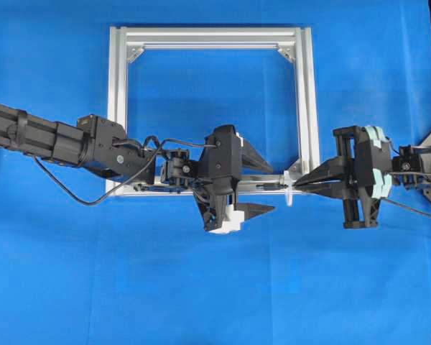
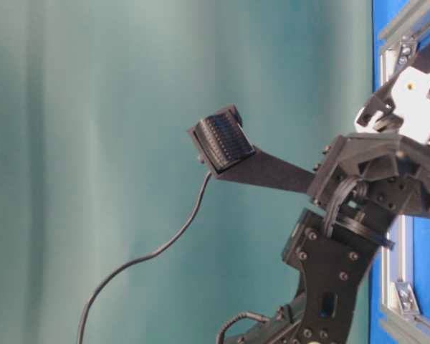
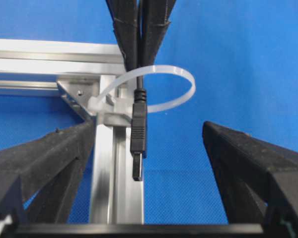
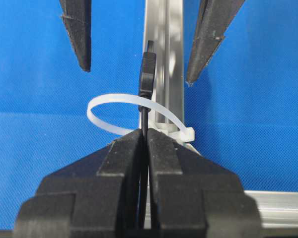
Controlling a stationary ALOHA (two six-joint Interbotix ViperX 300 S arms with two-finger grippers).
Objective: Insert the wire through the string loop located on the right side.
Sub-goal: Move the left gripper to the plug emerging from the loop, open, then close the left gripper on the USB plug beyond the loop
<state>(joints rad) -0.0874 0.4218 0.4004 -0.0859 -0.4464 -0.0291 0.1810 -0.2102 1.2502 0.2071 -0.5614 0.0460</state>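
The white string loop (image 1: 289, 192) hangs off the right end of the silver frame's near bar (image 1: 151, 188). The thin black wire (image 4: 145, 119) runs through the loop (image 4: 120, 106), and its dark plug (image 3: 138, 134) sticks out on the far side. My right gripper (image 1: 300, 187) is shut on the wire just behind the loop, its fingers (image 4: 131, 163) pressed together. My left gripper (image 1: 271, 188) stands open on either side of the plug (image 1: 270, 185) without touching it; its fingers (image 3: 44, 163) are wide apart.
The square aluminium frame (image 1: 307, 100) lies flat on blue cloth, with triangular corner brackets (image 1: 135, 53). A thick black arm cable (image 1: 65, 188) loops off the left arm. A ribbed black block on a bracket shows raised in the table-level view.
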